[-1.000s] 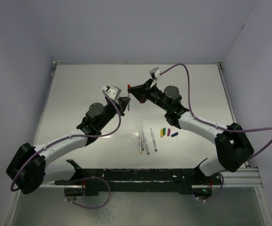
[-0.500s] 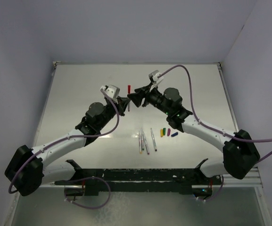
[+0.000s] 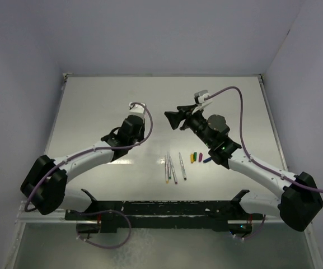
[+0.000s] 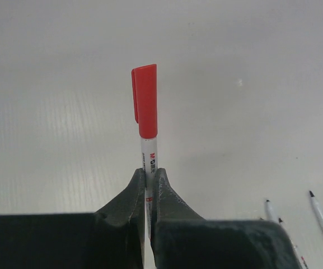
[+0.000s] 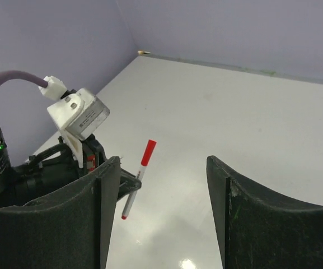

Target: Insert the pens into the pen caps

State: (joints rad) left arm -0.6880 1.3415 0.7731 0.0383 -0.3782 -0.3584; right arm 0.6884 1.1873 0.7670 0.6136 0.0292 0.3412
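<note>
Red cap [image 4: 145, 101] is on the pen [image 4: 149, 159] now, left gripper [image 4: 149, 175] clamped on its barrel above the table [image 3: 94, 106]; right gripper [image 5: 162, 168] has pulled back, jaws wide apart, empty. 1 done, remaining pens [image 3: 172, 168] and 4 caps [image 3: 198, 158] wait nearby

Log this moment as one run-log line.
left gripper: shut on thin white pen with red plastic cap; right gripper: open; loose: four white pens, four coloured caps
</note>
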